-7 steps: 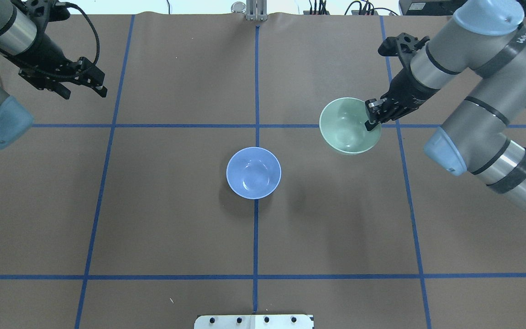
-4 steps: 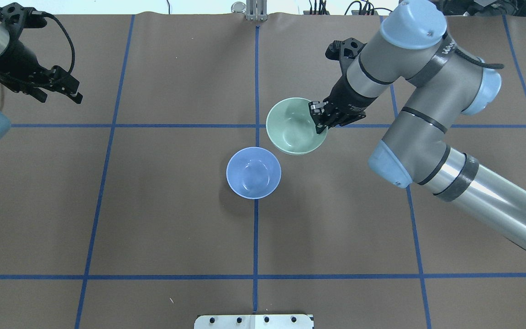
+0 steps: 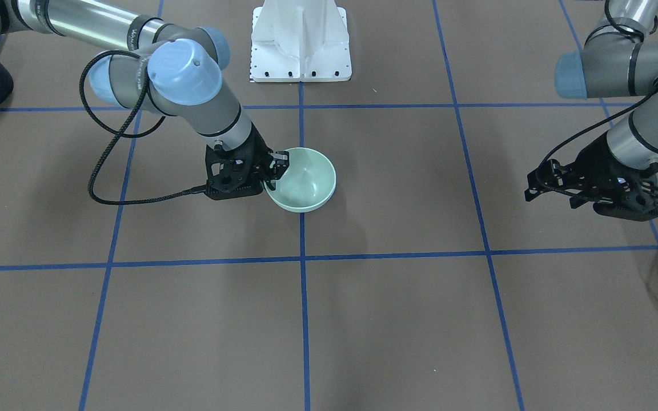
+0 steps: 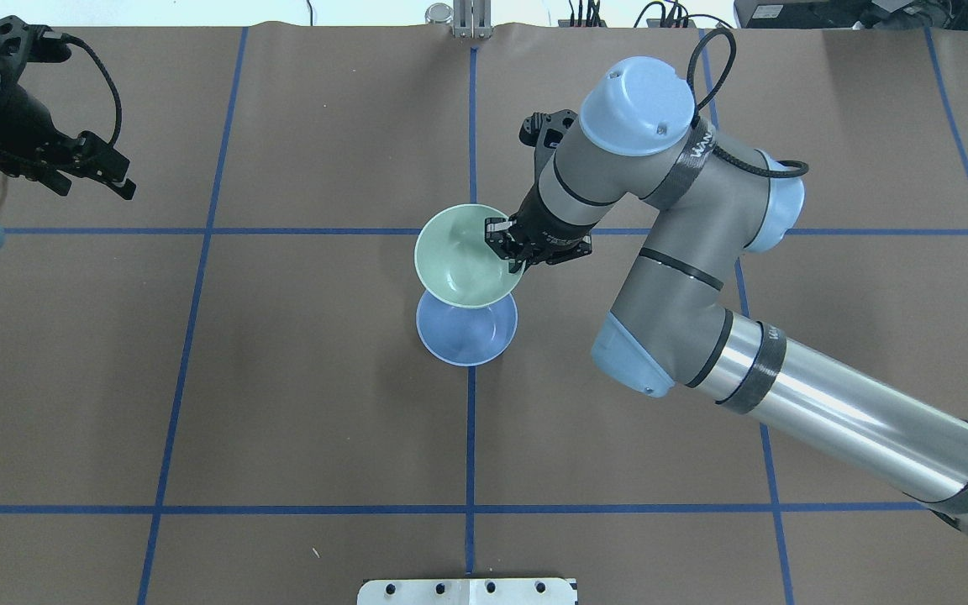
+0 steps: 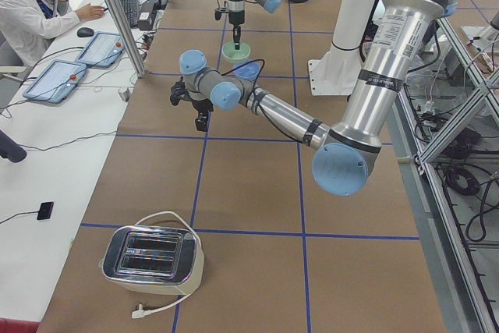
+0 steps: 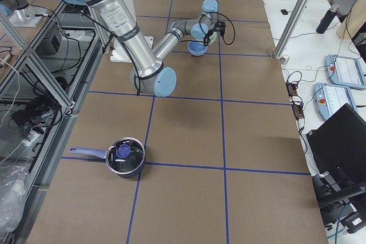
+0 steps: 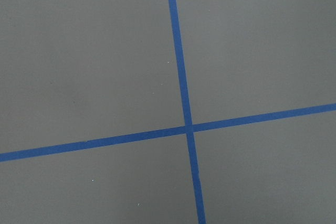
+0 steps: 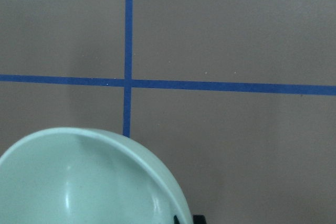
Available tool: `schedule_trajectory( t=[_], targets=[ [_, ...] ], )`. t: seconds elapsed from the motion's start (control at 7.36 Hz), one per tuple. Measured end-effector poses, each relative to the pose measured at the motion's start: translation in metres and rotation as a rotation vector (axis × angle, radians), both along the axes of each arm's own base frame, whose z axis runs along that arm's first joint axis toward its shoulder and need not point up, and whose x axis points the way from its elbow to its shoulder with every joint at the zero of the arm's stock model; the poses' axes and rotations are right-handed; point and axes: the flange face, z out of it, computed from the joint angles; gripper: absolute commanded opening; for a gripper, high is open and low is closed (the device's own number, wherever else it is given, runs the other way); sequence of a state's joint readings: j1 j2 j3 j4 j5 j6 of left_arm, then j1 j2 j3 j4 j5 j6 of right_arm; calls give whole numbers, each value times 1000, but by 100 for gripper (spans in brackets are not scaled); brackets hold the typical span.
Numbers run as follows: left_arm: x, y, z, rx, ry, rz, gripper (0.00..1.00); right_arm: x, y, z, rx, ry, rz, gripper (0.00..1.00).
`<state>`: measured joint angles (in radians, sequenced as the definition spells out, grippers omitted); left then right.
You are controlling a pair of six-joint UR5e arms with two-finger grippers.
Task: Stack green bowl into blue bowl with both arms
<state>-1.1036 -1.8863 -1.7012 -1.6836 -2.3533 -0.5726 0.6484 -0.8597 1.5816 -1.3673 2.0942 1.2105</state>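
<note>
The green bowl hangs above the table, pinched at its rim by my right gripper. One finger is inside the bowl and one outside. It overlaps the far part of the blue bowl, which sits on the table's centre line. In the front view the green bowl hides the blue bowl, and the right gripper is at its rim. The right wrist view shows the green bowl's rim. My left gripper is open and empty at the far left, well away from both bowls.
Blue tape lines grid the brown table. A white base plate stands at the robot's side. A toaster sits at the left end and a dark pot at the right end. Operators' desks flank the table.
My right arm has carried the green bowl leftward from the right half to over the blue bowl. My left gripper has drawn back a little further to the left.
</note>
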Motion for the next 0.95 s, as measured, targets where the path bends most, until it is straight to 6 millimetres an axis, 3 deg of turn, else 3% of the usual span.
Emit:
schedule_trajectory(
  t=[0.41,0.95],
  targets=[
    [1,-1,4,-4,-6,0,96,-29,25,2,6,12,-28,14],
    [3,-1,6,-5,-9,3,96,-35,32,8,20,24,-40,14]
  ],
)
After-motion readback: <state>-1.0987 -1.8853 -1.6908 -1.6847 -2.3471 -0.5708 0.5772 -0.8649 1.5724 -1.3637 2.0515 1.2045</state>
